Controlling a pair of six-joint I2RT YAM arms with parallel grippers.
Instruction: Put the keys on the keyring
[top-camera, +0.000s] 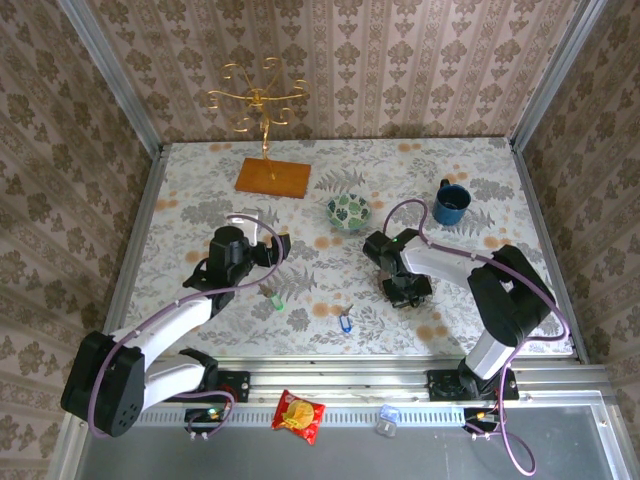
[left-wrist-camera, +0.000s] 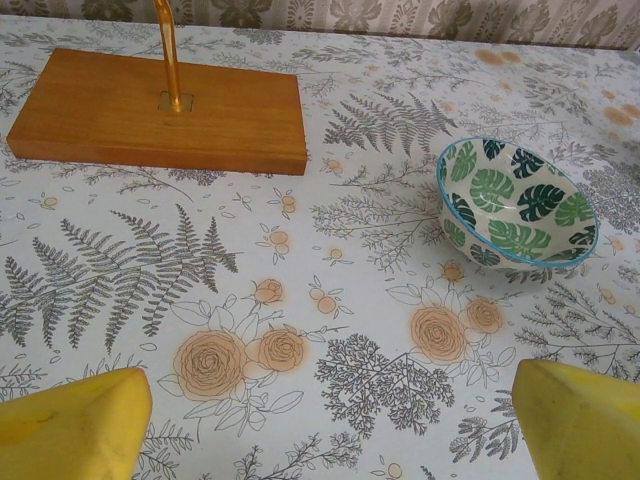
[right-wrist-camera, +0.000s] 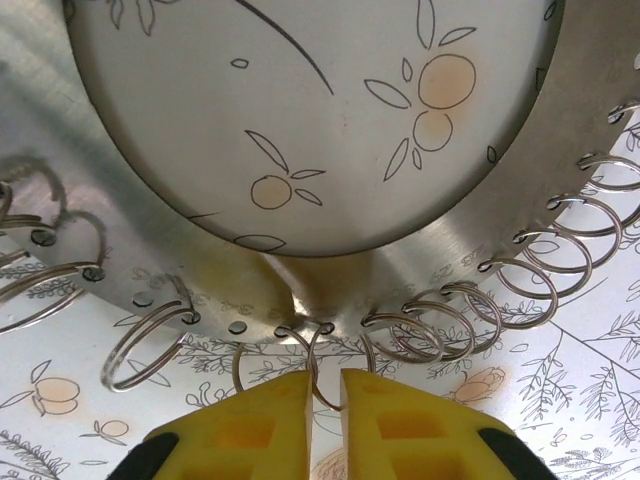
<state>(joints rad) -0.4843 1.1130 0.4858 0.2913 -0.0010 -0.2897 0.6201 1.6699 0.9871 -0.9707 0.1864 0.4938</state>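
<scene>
Green-headed metal key (top-camera: 277, 298), blue-headed key (top-camera: 345, 322) unthreaded left of right pincer (right-wrist-camera: 325, 385) — nearly closed, maybe gripping flat grey metal keyring (right-wrist-camera: 110, 220); left pincer (left-wrist-camera: 330, 430) open.

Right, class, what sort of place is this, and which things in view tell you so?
Probably a staged robot test cell, not a home: beige patterned wallpaper panels in grey metal framing box in a floral-clothed table, and the left arm and right arm are bolted at its near edge.

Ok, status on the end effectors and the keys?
Left end effector open, empty. Right end effector nearly shut around one loop of the keyring. Green key and blue key loose on the table.
</scene>
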